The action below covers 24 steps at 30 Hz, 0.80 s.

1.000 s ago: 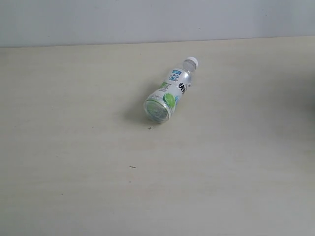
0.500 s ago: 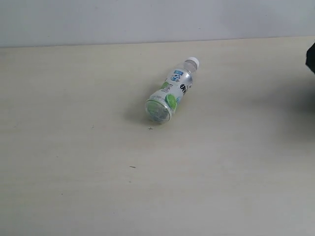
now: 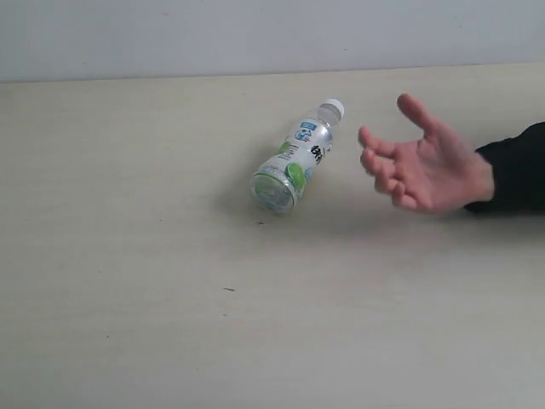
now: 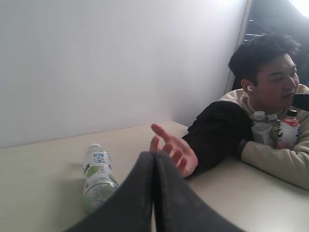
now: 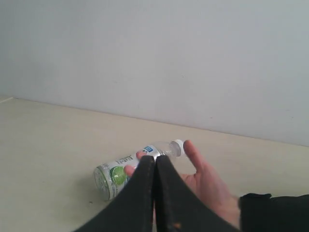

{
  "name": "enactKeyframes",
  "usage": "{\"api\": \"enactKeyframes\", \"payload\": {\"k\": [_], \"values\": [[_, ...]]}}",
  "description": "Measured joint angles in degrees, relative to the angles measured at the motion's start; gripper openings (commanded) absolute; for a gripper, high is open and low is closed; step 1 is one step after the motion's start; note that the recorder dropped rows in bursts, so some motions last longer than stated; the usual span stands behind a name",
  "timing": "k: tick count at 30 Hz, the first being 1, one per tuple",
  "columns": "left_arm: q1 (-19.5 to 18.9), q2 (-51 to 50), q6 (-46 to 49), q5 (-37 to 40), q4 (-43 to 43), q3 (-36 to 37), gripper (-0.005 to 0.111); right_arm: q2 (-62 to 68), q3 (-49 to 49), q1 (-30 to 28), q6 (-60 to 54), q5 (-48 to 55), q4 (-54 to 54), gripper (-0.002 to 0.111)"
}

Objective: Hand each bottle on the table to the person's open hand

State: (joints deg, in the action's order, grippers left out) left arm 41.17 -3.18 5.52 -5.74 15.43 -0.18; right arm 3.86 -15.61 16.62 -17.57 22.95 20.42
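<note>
Light: soft, even and pale throughout, leaving the table [image 3: 128, 324] low in contrast. Shadows: faint smudge left of the bottle [image 3: 292, 162], diffuse patch under the hand [image 3: 430, 170]. Wrist views: left gripper [image 4: 153, 155] and right gripper [image 5: 154, 159] dark, blurred near the lens; blown-out glare at one frame edge.

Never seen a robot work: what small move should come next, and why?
Probably open the left pincer, which is shut, and reach for the bottle: it lies untouched on its side on the table, with the open hand held out beside it.
</note>
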Motion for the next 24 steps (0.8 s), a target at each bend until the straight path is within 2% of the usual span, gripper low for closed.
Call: {"api": "enactKeyframes", "payload": {"k": [5, 10, 13, 16, 18, 24], "values": [[0.0, 0.0, 0.0, 0.0, 0.0, 0.0, 0.000, 0.1, -0.3, 0.0, 2.4, 0.2, -0.7, 0.000], [0.0, 0.0, 0.0, 0.0, 0.0, 0.0, 0.000, 3.5, -2.3, 0.0, 14.7, 1.6, -10.0, 0.000], [0.0, 0.0, 0.0, 0.0, 0.0, 0.0, 0.000, 11.3, -3.5, 0.0, 21.6, 4.8, -13.6, 0.000], [0.0, 0.0, 0.0, 0.0, 0.0, 0.0, 0.000, 19.1, -7.5, 0.0, 22.3, 7.6, -13.7, 0.000], [0.0, 0.0, 0.0, 0.0, 0.0, 0.0, 0.000, 27.2, -13.0, 0.0, 22.4, 7.9, -13.9, 0.001], [0.0, 0.0, 0.0, 0.0, 0.0, 0.0, 0.000, 64.9, -44.0, 0.0, 22.1, 17.7, -7.7, 0.021]]}}
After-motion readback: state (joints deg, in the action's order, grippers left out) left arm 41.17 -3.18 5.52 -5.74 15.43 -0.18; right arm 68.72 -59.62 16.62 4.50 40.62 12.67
